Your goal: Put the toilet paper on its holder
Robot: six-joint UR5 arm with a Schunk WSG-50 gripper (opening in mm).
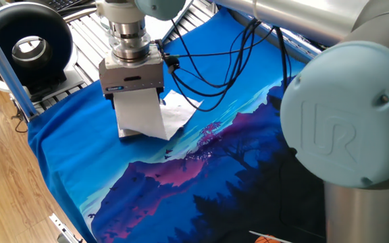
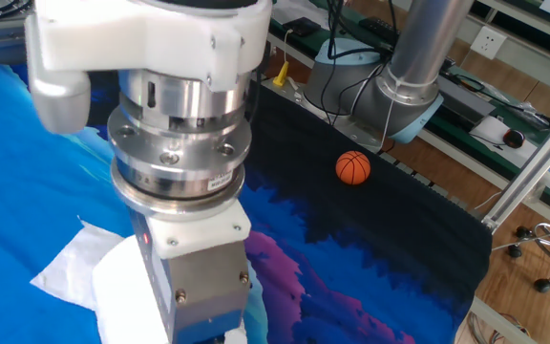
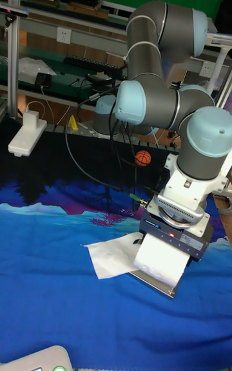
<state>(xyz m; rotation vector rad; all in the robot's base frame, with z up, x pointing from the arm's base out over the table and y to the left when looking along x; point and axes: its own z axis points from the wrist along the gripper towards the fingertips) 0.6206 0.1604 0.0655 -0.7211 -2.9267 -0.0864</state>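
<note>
The toilet paper (image 1: 142,120) is a white roll hanging from my gripper (image 1: 136,101), which is shut on it. Its loose sheet (image 1: 179,112) trails onto the blue cloth to the right. Under the roll only a thin edge of the silver holder (image 1: 122,132) shows. In the tall fixed view the roll (image 3: 158,258) sits right above the holder's metal edge (image 3: 159,285), with the gripper (image 3: 169,245) on top. From the other fixed view, the gripper body (image 2: 201,287) hides most of the roll (image 2: 122,298). Whether the roll touches the holder I cannot tell.
A small basketball (image 2: 352,167) lies on the dark far part of the cloth. A white pendant (image 3: 35,361) sits at the near edge. Black cables (image 1: 208,61) hang beside the wrist. A black round fan (image 1: 29,47) stands off the table's corner.
</note>
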